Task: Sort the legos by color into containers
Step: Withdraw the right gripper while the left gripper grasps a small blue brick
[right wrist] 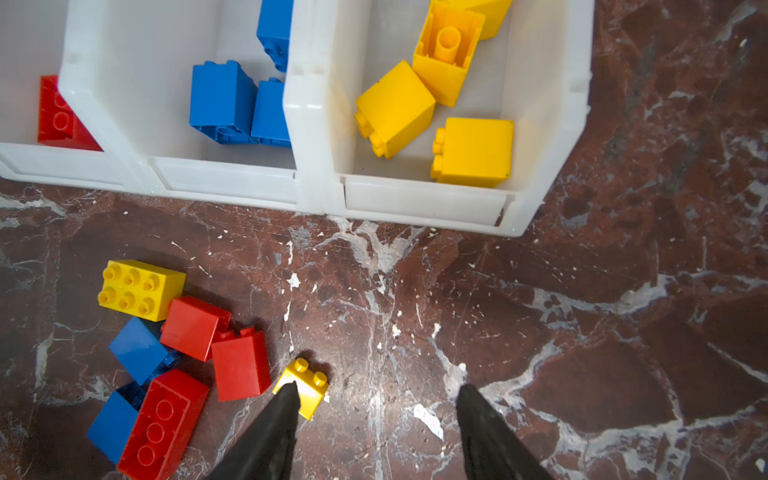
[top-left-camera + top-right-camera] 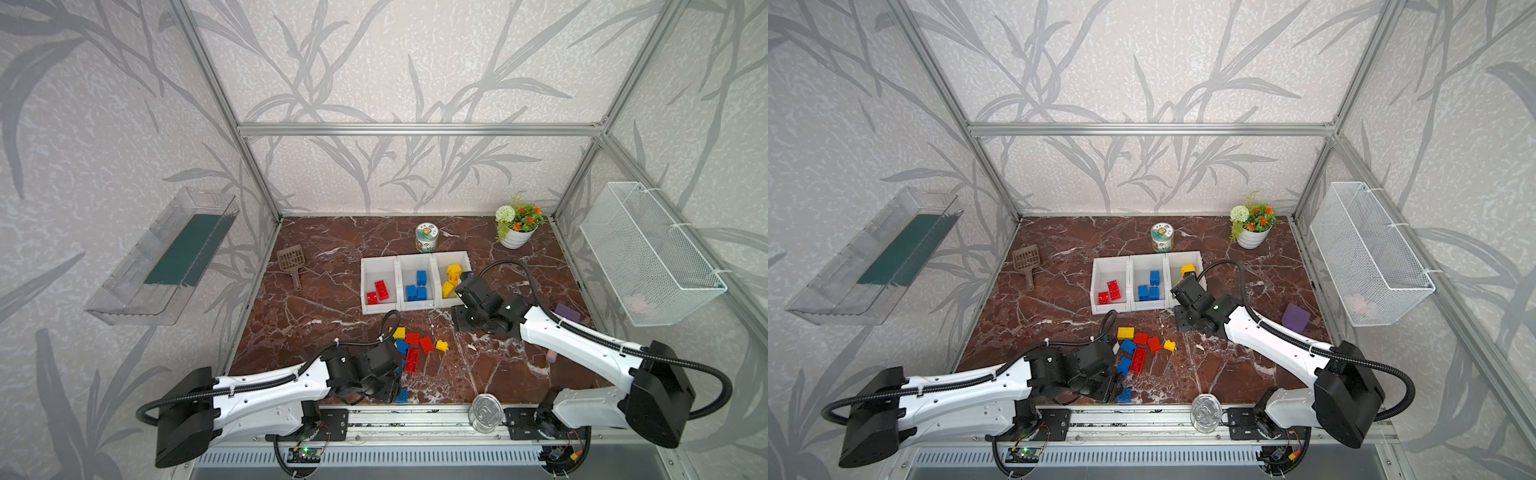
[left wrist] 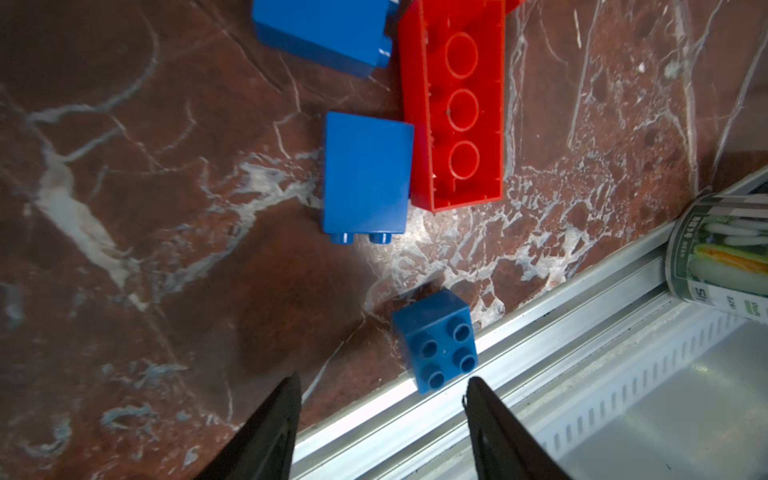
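Note:
The containers are three joined white bins [image 2: 380, 309], also seen from the right wrist [image 1: 424, 199]. The left one holds red legos [image 2: 379, 291], the middle blue [image 2: 417, 286], the right yellow [image 2: 451, 278]. Loose legos [image 2: 412, 347] lie in a pile in front of them. My left gripper [image 3: 382, 384] is open and empty at the table's front edge. A blue four-stud brick [image 3: 436, 340] sits just beyond its fingertips. My right gripper [image 1: 378, 390] hangs open and empty above the table before the yellow bin. One of its fingers partly covers a small yellow brick [image 1: 303, 386].
A brown scoop [image 2: 293, 262], a jar [image 2: 427, 237] and a flower pot [image 2: 517, 224] stand at the back. A purple block [image 2: 567, 312] lies at the right. A metal can [image 2: 485, 412] sits on the front rail [image 3: 540, 332]. A wire basket [image 2: 648, 253] and a clear tray [image 2: 166, 257] hang on the walls.

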{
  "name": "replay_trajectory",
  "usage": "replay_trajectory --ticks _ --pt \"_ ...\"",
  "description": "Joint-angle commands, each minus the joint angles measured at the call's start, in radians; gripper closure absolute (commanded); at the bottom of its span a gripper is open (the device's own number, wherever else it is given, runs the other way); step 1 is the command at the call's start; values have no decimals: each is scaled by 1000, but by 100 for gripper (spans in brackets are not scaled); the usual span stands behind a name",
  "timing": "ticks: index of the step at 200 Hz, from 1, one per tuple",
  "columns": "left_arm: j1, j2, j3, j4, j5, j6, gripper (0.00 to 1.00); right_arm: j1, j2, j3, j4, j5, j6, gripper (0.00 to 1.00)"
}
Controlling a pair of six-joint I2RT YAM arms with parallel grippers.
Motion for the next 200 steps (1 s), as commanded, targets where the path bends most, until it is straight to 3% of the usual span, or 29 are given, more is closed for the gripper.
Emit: replay_trajectory --ticks 1,134,160,200 --pt "-17 51 54 8 6 -51 34 -2 -53 -34 13 21 25 38" --pt "-62 320 176 -6 47 -48 36 -11 -237 -201 35 84 46 38" --pt "-66 345 188 -31 43 -45 41 -13 -248 -211 30 86 57 38" --pt "-70 376 195 -39 40 -34 58 -13 -253 -210 18 92 61 39"
